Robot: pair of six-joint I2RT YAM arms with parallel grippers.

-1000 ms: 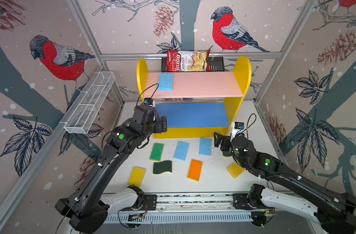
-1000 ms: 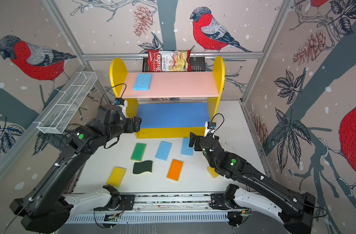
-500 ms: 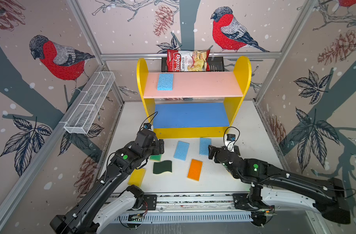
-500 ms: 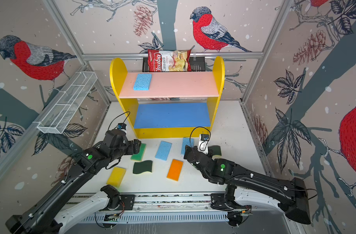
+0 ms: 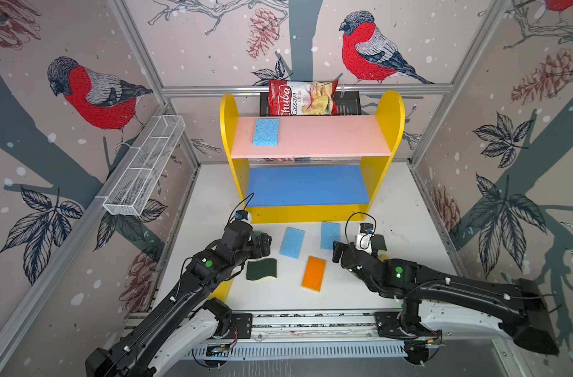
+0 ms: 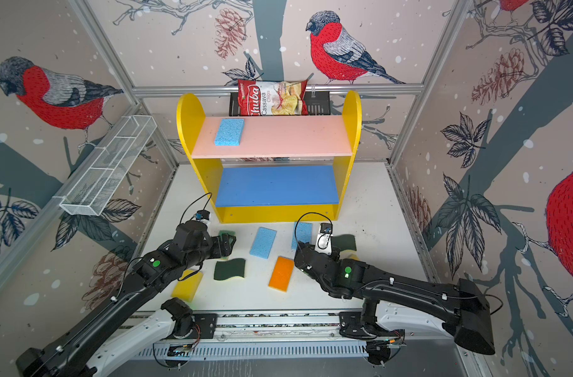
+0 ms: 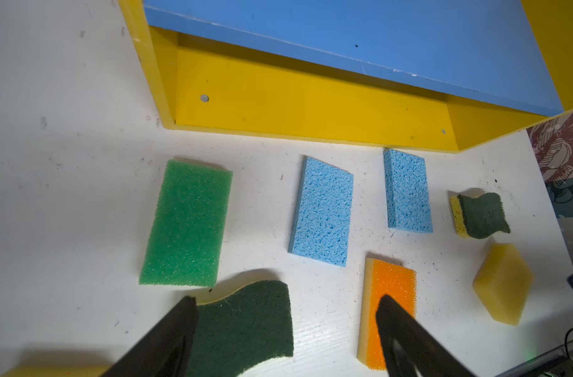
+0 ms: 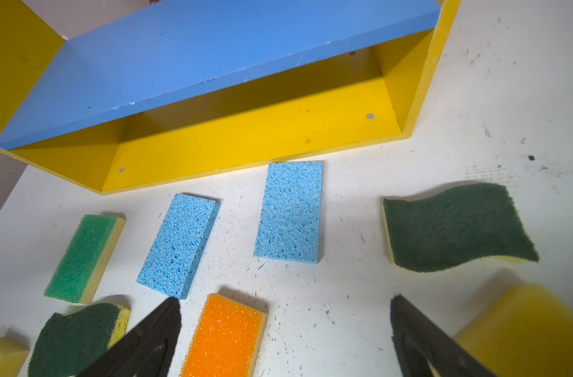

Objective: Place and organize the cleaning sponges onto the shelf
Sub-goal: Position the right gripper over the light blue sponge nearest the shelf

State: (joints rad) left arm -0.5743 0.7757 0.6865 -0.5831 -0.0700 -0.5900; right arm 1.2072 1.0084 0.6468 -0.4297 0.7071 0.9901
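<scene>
One light-blue porous rectangular sponge (image 5: 265,131) lay at the left end of the pink upper board (image 5: 327,137) of the yellow-sided three-tier shelf (image 5: 389,124). The rest lay on the white table (image 5: 399,209) on the near side of the shelf: two light-blue sponges (image 5: 292,243), a green-topped rectangular sponge (image 7: 187,222), an orange-topped rectangular sponge (image 5: 313,273), two wavy dark-green scouring sponges (image 5: 261,269) and two yellow block sponges (image 7: 504,284). The left gripper (image 7: 286,299) hung wide open and empty just beside the green-topped rectangular sponge. The right gripper (image 8: 285,300) hung equally spread, holding nothing, near the right-hand light-blue sponge.
</scene>
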